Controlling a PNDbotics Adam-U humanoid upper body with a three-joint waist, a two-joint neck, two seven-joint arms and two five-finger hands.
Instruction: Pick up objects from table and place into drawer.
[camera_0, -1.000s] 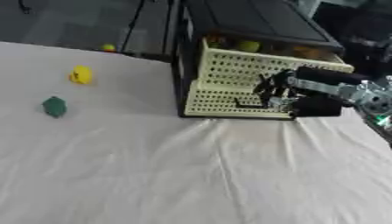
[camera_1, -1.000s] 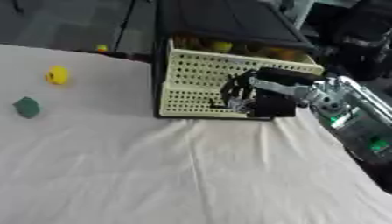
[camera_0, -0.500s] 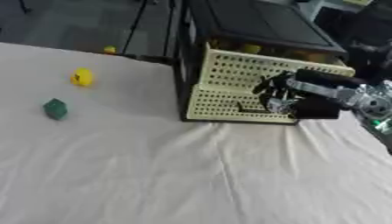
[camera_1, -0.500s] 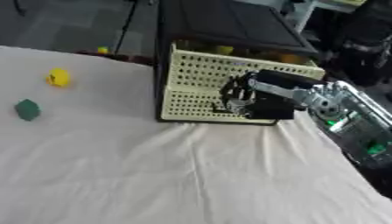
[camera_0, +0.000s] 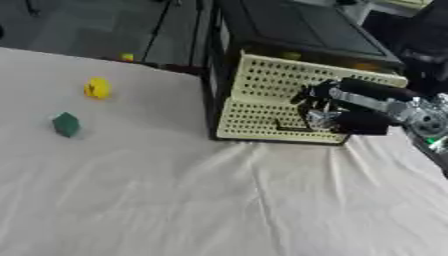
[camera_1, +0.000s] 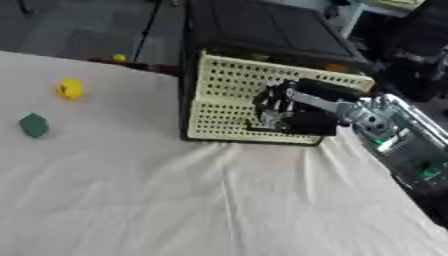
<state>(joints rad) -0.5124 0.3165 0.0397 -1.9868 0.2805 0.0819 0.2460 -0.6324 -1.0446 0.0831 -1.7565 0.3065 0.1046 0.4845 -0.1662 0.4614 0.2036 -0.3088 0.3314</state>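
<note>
while the right hand (camera_1: 278, 107) reaches in from the right edge against the front of the drawer unit (camera_0: 271, 90), its fingers (camera_0: 317, 117) look curled at the perforated cream panel, though whether they clamp on anything i cannot tell; drawer unit sits at the far side of the desk (camera_0: 175, 190), which is covered in white cloth; yellow object (camera_0: 97, 88) and green object (camera_0: 66, 124) lie on the cloth well to the left, apart from each other and from the hand; yellowish items show inside the unit's top; left hand unseen
</note>
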